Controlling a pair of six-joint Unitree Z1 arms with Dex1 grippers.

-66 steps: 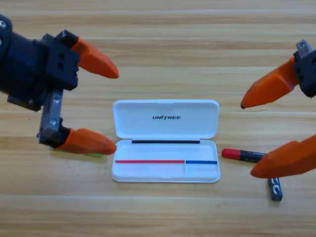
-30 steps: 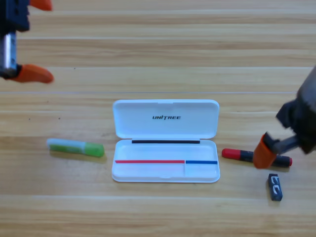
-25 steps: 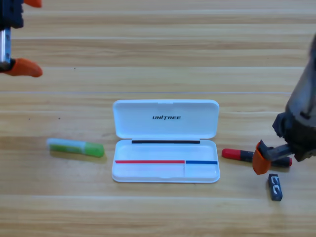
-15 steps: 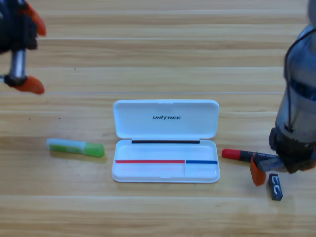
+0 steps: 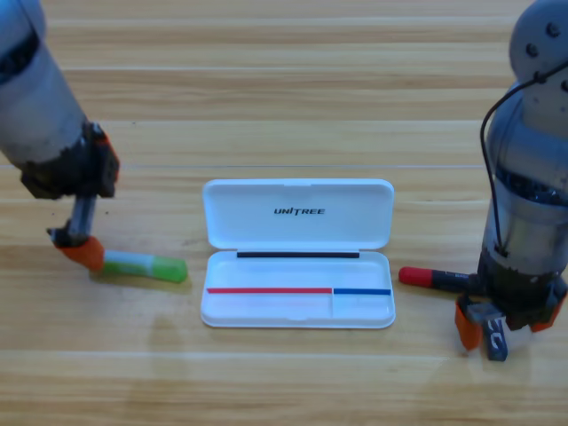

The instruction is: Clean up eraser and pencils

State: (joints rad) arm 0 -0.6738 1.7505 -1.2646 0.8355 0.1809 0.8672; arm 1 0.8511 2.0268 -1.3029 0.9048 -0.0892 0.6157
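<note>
- Descent on both sides is the change: half a second ago the left gripper (image 5: 87,253) hung high by the desk's upper left corner with its orange jaws plainly spread, and now it has dropped to the left half of the desk, just at the pale left end of the green pencil (image 5: 142,265).
- One orange jaw tip touches or covers that end; the other jaw is hidden behind the black gripper body, so I cannot tell how far apart they stand or whether they grip yet.
- The green pencil lies flat where it lay before, near the white case's left side and clear of it.
- White case (image 5: 298,216) sits open at the desk's middle, lid folded back, tray holding none of the three items; nothing is put away yet.
- The black pencil (image 5: 435,280) with its red cap lies right of the case, unmoved, its far end hidden under the right arm.
- Right gripper (image 5: 500,326) has sunk a little lower near the desk's right edge and now straddles the eraser (image 5: 495,340), an orange jaw showing on either side, fairly widely spread.
- It looks about to close on the eraser, though contact is probably not made yet; the arm blocks much of the view.
- Both arms seem to be starting their first picks together.
</note>
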